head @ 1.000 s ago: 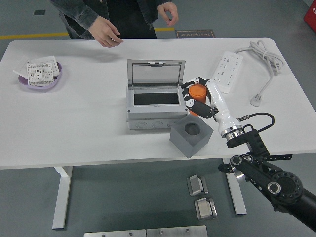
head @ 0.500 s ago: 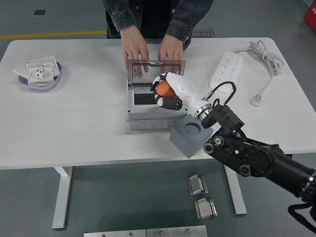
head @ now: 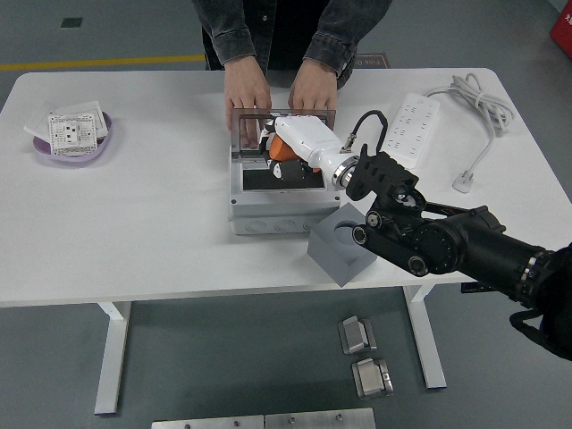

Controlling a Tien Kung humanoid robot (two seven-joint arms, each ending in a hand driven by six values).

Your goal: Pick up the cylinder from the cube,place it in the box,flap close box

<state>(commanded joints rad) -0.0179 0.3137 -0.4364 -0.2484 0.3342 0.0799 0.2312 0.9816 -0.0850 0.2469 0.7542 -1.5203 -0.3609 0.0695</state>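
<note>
Presently, right hand (head: 290,143) over open box (head: 281,192), fingers gripping orange cylinder (head: 281,149), person's hands (head: 248,94) steadying lid at 12 o'clock, grey cube (head: 338,252) at 5 o'clock.

A: The cylinder (head: 282,149) is orange, held in the white right hand (head: 290,143) on a black arm (head: 447,243).

B: The box (head: 279,183) is grey with a dark inside; the cube (head: 343,246) looks a darker grey.

A: The table (head: 161,214) is white, the power strip (head: 407,130) white, the dish (head: 76,147) apparently pale purple.

B: The person's sleeves (head: 344,40) are dark grey.
</note>
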